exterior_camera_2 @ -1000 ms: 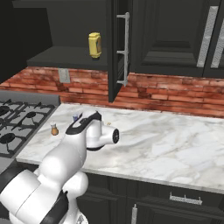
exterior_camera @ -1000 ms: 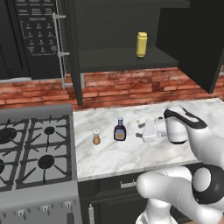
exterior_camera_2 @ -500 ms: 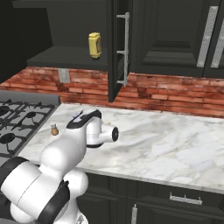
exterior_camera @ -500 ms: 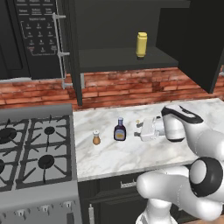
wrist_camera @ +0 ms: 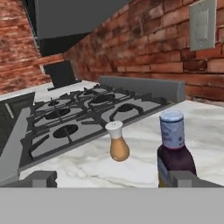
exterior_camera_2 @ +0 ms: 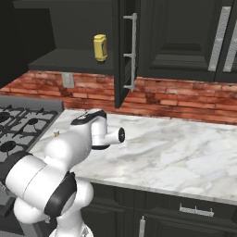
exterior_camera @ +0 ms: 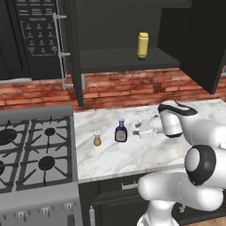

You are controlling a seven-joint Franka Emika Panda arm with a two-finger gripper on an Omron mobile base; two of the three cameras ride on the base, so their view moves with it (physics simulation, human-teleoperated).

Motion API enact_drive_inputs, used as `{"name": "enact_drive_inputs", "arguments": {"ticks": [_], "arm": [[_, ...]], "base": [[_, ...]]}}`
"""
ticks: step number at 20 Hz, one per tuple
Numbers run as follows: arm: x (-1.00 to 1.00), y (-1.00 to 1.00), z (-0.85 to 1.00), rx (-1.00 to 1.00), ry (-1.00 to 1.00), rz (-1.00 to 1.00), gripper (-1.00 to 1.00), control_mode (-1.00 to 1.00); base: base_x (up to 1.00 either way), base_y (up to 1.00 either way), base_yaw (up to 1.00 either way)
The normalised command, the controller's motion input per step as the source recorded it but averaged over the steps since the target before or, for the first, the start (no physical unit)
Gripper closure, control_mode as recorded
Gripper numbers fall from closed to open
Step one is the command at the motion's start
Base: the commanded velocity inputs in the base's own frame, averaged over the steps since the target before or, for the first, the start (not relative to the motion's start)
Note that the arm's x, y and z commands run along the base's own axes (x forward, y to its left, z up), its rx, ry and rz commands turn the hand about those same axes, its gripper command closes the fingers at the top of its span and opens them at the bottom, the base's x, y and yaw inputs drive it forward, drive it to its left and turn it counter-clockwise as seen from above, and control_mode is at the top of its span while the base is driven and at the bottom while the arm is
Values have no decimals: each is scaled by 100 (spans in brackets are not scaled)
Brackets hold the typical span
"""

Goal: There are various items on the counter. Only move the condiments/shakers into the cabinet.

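Note:
The yellow squeeze bottle (exterior_camera: 142,45) (exterior_camera_2: 100,47) stands on the shelf of the open dark cabinet (exterior_camera: 123,60). On the marble counter (exterior_camera: 132,155) stand the dark sauce bottle (exterior_camera: 121,131) (wrist_camera: 174,147) and, left of it, the small orange-brown shaker (exterior_camera: 97,139) (wrist_camera: 118,142) (exterior_camera_2: 56,134). My gripper (exterior_camera: 137,128) (wrist_camera: 116,179) lies level just right of the sauce bottle, pointing at it, open and holding nothing. In the hand view the sauce bottle stands just beyond the right fingertip (wrist_camera: 188,178), in line with it, while the shaker sits farther off, near the middle.
A grey stove (exterior_camera: 35,150) with black grates borders the counter on the left, and a black microwave (exterior_camera: 35,35) hangs above it. The cabinet door (exterior_camera: 198,39) (exterior_camera_2: 125,51) stands swung open. A brick wall with an outlet (wrist_camera: 201,24) backs the counter.
The hand has slid a little left along the counter, closer to the sauce bottle. Its jaws have stayed open, and the bottles and shaker have not moved.

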Motion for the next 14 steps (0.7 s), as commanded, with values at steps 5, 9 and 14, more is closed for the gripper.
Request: {"name": "enact_drive_inputs", "arguments": {"ticks": [5,9,14], "arm": [[40,-3,-12,0,9,6,-100,-100],[32,-10,-19,0,7,8,-100,-100],[8,-5,-15,0,4,7,-100,-100]], "base": [[0,0,0],[0,0,0],[0,0,0]]}}
